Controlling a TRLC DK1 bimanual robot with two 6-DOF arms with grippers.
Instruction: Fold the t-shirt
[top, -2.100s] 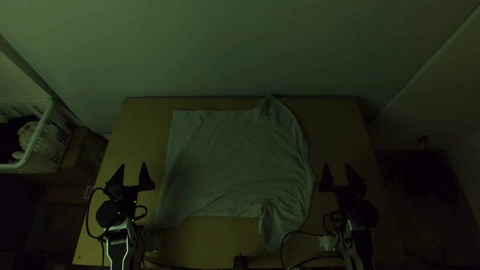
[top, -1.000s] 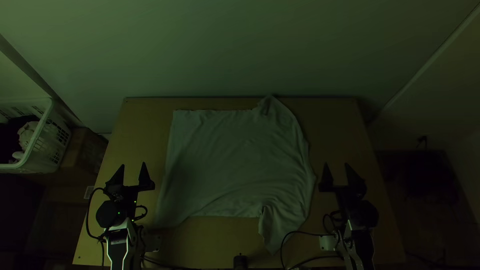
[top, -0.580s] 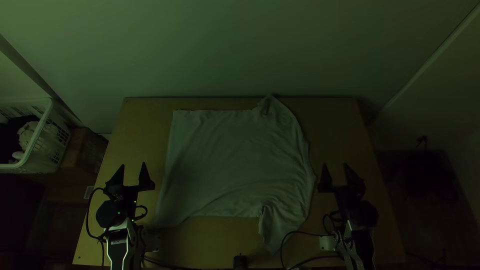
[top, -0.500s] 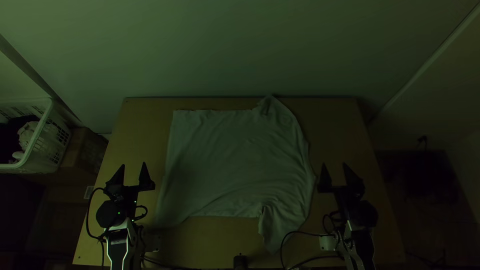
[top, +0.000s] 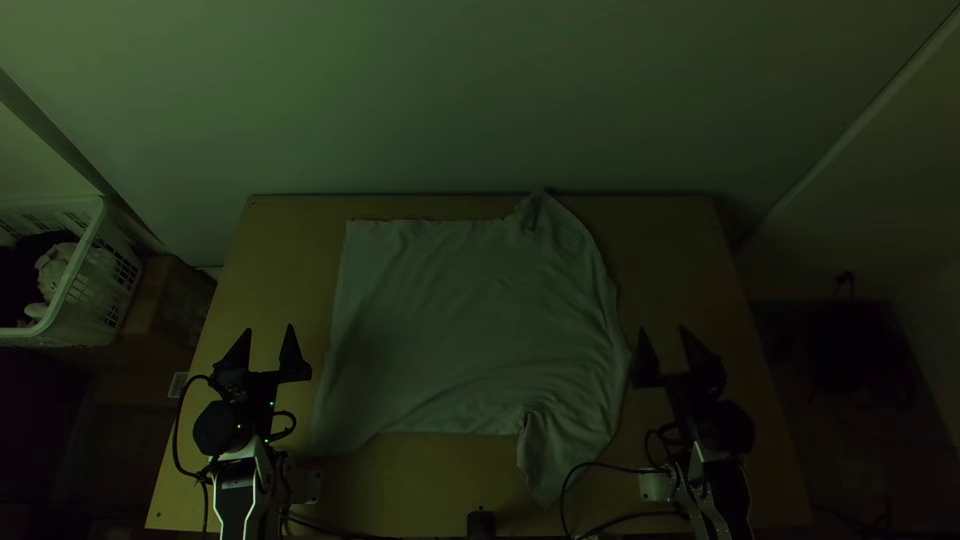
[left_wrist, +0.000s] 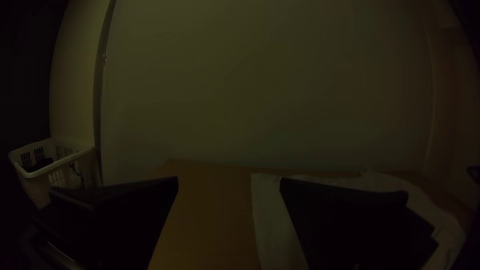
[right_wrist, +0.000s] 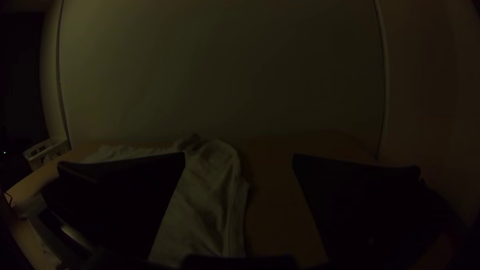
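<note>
1. T-shirt: pale, spread over the middle of the table, apparently with its straight hem toward the left arm and the collar end toward the right. The near sleeve is creased where it meets the body; the far sleeve reaches the table's far edge, slightly rumpled.
2. Both grippers are free of cloth. The left gripper stands beside the hem side, fingers wide apart; the right gripper stands just beside the collar side, fingers likewise apart.
3. I judge this to be the very start: no fold is made. Smoothing the near sleeve first would help, since its creases could be trapped inside a fold.
4. For a clean fold, each gripper should pinch a small bite right at an edge, low to the wood, then lift just enough to clear. Moving both together should keep the thin fabric from skewing; a deep pinch may drag the body along.
5. Watch the black cable looping by the near sleeve; it could snag.
6. The surface is a light wooden table with a plain wall behind it. A white laundry basket with cloth inside stands off past the left arm, by a brown box. The room is dim.
</note>
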